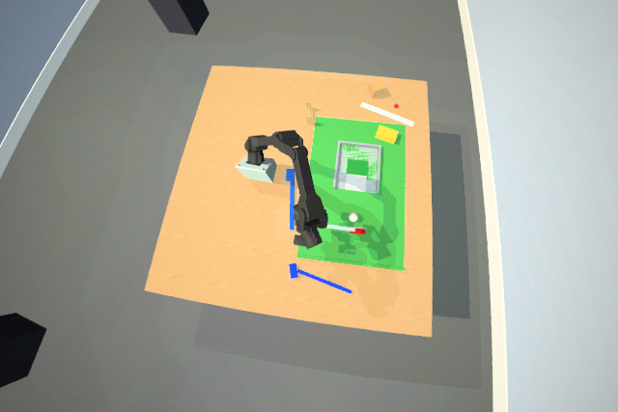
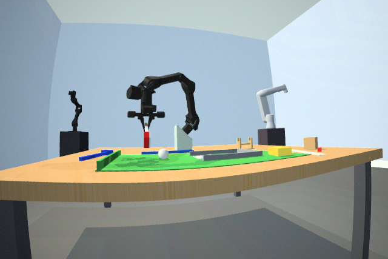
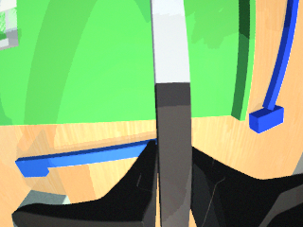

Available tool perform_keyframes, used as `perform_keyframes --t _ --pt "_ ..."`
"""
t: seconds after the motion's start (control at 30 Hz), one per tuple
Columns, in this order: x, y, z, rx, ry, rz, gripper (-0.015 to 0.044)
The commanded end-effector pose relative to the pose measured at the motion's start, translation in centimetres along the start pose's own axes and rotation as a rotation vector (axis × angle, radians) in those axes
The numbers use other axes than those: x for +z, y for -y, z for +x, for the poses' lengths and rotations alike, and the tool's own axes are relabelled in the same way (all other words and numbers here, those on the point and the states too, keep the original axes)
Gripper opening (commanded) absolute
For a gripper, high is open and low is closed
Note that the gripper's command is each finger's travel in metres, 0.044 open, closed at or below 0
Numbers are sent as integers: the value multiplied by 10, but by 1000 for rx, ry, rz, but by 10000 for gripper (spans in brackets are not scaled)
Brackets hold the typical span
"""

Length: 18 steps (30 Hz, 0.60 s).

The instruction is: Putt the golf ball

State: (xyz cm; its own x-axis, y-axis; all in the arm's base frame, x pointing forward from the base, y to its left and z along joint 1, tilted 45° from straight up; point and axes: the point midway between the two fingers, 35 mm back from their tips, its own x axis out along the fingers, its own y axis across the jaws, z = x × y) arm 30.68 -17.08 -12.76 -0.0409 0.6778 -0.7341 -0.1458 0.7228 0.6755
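The bench (image 2: 188,184) looks like light wood, with thin grain lines along its top and front edge. The green mat (image 1: 384,198) on it is flat and smooth, not shiny. The golf ball (image 2: 163,153) is white and smooth. The red putter (image 2: 146,139) has a plain, dull red head, and its shaft looks smooth, white lower down and grey where the pincer (image 2: 146,123) holds it. The pincer is black and matt, like hard plastic. The yellow block (image 2: 279,150) looks smooth and dull.
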Motion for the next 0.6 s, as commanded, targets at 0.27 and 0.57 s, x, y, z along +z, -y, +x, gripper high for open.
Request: perform_keyframes --t 0.27,0.57 --pt "0 -1 22 8 7 8 0" --pt "0 -1 36 9 7 7 0"
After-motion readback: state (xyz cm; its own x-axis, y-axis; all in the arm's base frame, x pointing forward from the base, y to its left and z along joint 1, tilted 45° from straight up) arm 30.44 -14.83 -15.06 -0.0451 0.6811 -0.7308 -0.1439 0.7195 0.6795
